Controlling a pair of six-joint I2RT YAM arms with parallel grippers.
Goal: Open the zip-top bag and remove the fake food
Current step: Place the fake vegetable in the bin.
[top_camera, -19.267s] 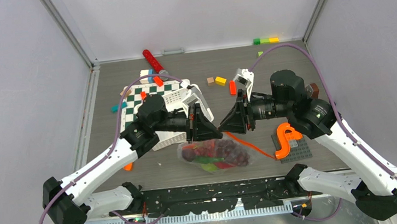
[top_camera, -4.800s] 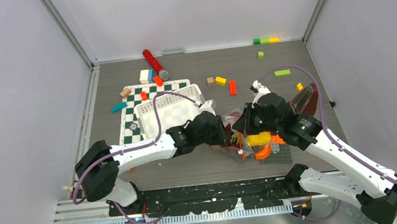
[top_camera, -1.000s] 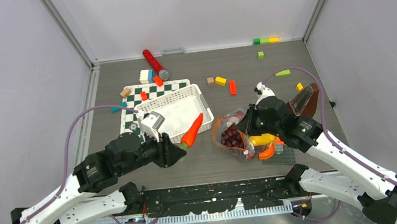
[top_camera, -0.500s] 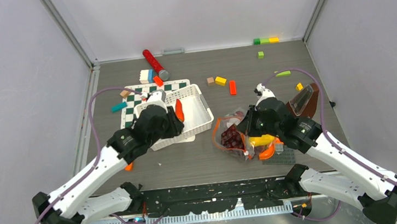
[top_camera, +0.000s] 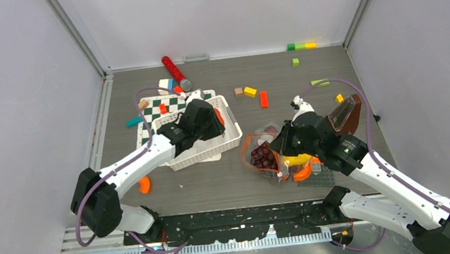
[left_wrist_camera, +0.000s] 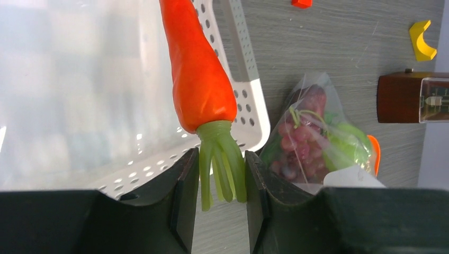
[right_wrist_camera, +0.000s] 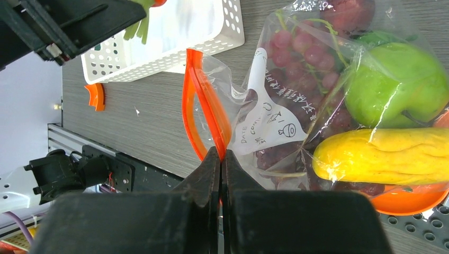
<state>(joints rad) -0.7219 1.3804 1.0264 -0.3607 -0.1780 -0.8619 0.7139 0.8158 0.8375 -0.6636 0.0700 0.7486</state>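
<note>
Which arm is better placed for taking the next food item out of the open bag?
Left, probably. The right gripper is shut on the orange strip of the zip-top bag, holding it open. The left gripper holds only the carrot over the white basket.

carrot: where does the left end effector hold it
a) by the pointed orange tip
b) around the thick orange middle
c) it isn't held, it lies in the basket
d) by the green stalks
d: in the left wrist view the left end effector pinches the green stalks of the carrot, whose orange body sticks out free in front of the basket.
</note>
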